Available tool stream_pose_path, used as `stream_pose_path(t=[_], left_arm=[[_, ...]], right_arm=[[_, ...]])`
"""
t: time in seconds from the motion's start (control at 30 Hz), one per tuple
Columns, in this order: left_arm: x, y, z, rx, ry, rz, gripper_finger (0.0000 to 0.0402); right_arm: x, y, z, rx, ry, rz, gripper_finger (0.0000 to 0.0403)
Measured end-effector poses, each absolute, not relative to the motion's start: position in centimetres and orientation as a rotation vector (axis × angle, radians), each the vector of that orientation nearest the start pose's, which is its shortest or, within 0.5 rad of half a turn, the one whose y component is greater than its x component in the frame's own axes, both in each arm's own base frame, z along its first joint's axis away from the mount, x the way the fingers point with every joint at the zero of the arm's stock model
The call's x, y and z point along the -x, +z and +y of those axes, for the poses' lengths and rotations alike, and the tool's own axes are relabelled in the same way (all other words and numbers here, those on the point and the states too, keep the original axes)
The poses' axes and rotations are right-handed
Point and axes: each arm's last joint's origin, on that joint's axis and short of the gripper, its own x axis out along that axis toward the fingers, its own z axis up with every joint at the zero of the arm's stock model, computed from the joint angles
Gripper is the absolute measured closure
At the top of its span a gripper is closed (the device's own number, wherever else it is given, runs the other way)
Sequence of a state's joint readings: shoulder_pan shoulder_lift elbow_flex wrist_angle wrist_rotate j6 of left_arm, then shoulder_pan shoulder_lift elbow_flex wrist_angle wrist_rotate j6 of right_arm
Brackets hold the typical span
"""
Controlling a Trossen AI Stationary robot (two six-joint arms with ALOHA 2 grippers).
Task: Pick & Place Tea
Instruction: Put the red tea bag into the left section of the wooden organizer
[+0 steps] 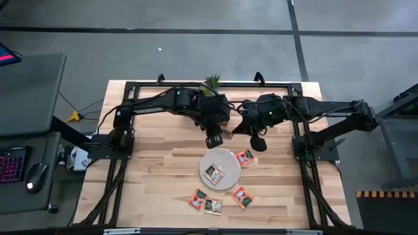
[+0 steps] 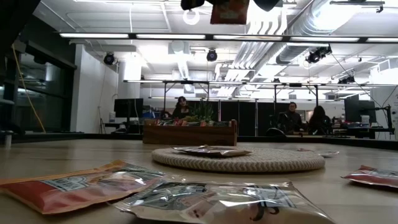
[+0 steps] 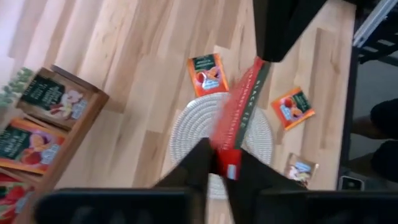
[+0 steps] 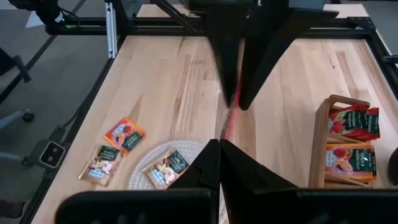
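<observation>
One orange-red tea sachet (image 3: 239,112) hangs high above the table between both grippers, seen edge-on in both wrist views and at the top of the low view (image 2: 230,11). My left gripper (image 1: 215,138) and right gripper (image 1: 258,142) meet over the round whitish mat's (image 1: 220,168) far edge, each shut on one end of it. A beige sachet (image 1: 213,173) lies flat on the mat. Several more sachets lie on the table: one (image 1: 245,157) beside the mat, others (image 1: 242,196) (image 1: 198,199) nearer. The wooden tray (image 3: 50,137) holds several sachets. My left gripper pinches one end of the sachet (image 3: 227,163) between its two fingers (image 3: 196,165). The sachet stands edge-on and is lifted clear above the mat. My right gripper pinches the sachet's opposite end (image 4: 229,127) between its two fingers (image 4: 208,165), facing the left gripper across it. The sachet spans the gap between the two grippers.
The tray (image 4: 348,146) sits toward the far edge under the arms, with a small green plant (image 1: 212,81) behind it. Bare wood lies to the left and right of the mat. People sit in the room beyond the table (image 2: 181,107).
</observation>
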State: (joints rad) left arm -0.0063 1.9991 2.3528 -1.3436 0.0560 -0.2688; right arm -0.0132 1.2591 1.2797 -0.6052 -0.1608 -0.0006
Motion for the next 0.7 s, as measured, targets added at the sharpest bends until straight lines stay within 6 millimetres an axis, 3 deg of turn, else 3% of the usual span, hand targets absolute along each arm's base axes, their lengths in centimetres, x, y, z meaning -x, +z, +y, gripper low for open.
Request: stream_pose_path(t=[0.17,0.5,0.7], left_arm=[[-39.24,40.44,-0.31,0.244,0.103,0.98,0.0398],[-39.24,40.44,-0.29,0.242,0.108,0.979,0.0401],[-39.24,40.44,-0.27,0.245,0.118,0.978,0.0401]], right_arm=[[-26.3,36.7,0.12,-0.045,0.145,0.579,0.0403],[-26.34,36.78,0.09,-0.051,0.133,0.571,0.04],[-25.58,37.38,-0.03,-0.052,0.089,0.552,0.0361]])
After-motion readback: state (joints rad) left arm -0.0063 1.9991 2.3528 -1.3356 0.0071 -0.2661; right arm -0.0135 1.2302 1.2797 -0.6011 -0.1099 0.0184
